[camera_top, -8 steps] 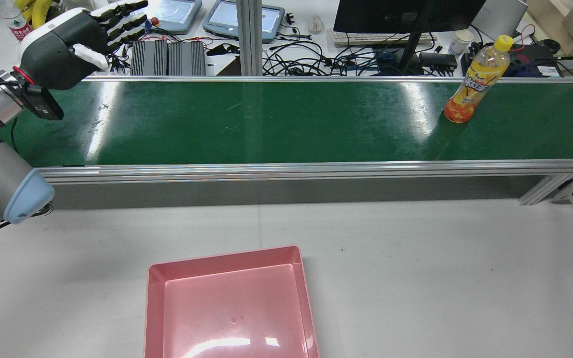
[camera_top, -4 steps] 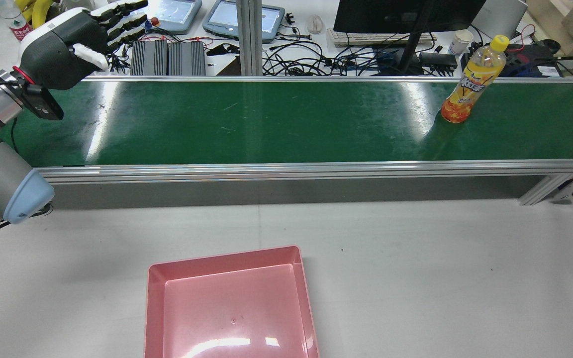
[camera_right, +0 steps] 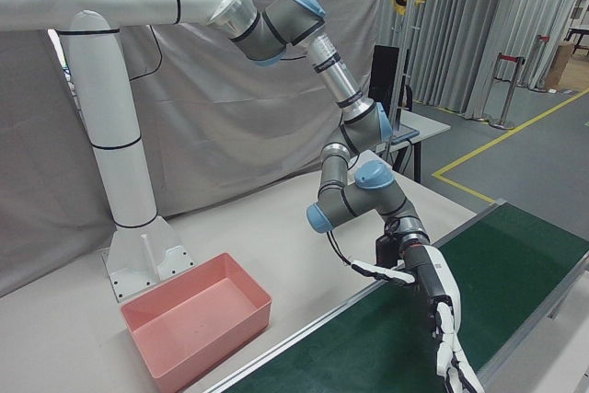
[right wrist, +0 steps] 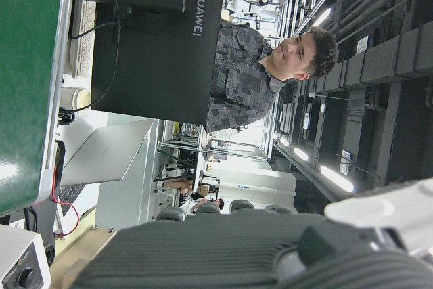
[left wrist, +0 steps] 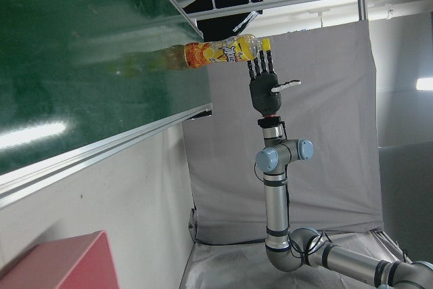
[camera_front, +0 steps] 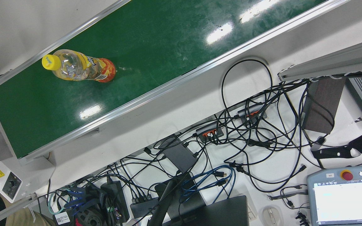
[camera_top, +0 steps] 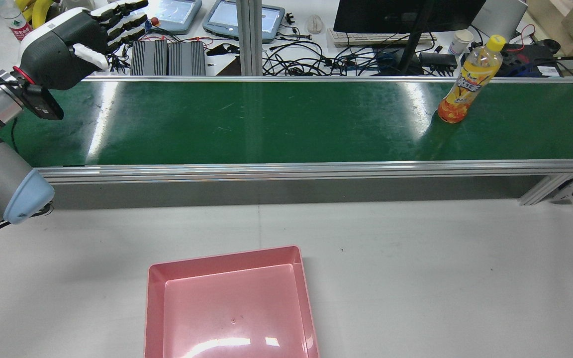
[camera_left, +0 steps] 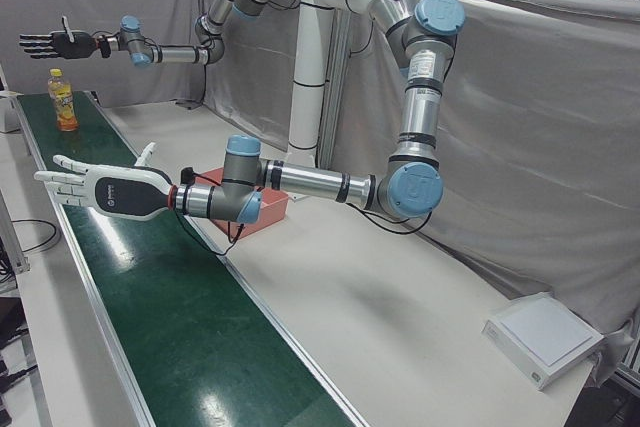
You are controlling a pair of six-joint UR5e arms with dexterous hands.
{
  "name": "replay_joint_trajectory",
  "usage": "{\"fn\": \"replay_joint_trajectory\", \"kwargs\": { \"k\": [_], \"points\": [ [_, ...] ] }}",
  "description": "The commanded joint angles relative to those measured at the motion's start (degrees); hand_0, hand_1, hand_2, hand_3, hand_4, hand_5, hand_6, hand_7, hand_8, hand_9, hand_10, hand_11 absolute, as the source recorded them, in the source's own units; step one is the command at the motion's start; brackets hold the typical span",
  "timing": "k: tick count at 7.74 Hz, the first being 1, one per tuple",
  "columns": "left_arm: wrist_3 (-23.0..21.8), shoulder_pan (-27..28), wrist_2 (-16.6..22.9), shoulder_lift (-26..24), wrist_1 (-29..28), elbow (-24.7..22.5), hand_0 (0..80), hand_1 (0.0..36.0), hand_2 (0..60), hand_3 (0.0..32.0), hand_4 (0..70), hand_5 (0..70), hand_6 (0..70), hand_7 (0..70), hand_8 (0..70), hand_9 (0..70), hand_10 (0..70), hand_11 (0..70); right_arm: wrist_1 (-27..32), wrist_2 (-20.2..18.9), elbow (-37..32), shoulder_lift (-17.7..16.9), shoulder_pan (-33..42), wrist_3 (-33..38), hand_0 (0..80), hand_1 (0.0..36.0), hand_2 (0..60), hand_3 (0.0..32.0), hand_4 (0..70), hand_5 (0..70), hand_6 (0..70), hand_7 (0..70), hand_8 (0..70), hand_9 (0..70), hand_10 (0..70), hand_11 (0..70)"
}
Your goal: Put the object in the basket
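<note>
Item: one drink bottle [camera_top: 468, 89], clear plastic, yellow cap, yellow-and-orange label, orange liquid at the base. It stands upright on the green conveyor belt [camera_top: 266, 124] toward the robot's right end, touching nothing else. The front view alone gives the bottle [camera_front: 80, 69] from above, with the cable tangle [camera_front: 231, 147] and a teach pendant [camera_front: 344, 197] on the desk beyond the belt; it shows no arm. The rear view gives the pink basket [camera_top: 224, 258], bare inside, on the white table [camera_top: 416, 258] on the near side of the belt and well apart from the bottle. There we log the left hand [camera_top: 67, 47] at the belt's left end, fingers extended and apart, holding nothing. The left-front view alone shows both arms at once: left hand [camera_left: 100, 190] flat and spread over the belt, right hand [camera_left: 55, 44] raised beyond the bottle [camera_left: 64, 107], fingers likewise straight and apart, unladen. The left hand view confirms this, with the right hand [left wrist: 266, 86] behind the bottle [left wrist: 216, 53]. The right hand view adds a person [right wrist: 264, 72] behind a dark monitor [right wrist: 162, 38]. Grey curtains [camera_left: 520, 107] back the station.
</note>
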Motion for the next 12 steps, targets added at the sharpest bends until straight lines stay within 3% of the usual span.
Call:
{"fn": "replay_joint_trajectory", "kwargs": {
  "k": [1,12],
  "points": [
    [0.0,0.0,0.1,0.0,0.1,0.0,52.0,2.8,0.0,2.2,13.8,13.6,0.8,0.0,6.4,7.0,5.2,8.5,0.0,0.0,0.0,0.0,0.0,-0.1,0.0,0.0,0.0,0.0,0.0,0.0,0.0,0.0,0.0,0.0,0.0,0.0],
    [0.0,0.0,0.0,0.0,0.1,0.0,52.2,2.8,0.0,2.4,13.7,13.5,0.5,0.0,6.5,7.2,4.9,8.1,0.0,0.0,0.0,0.0,0.0,0.0,0.0,0.0,0.0,0.0,0.0,0.0,0.0,0.0,0.0,0.0,0.0,0.0]
  ]
}}
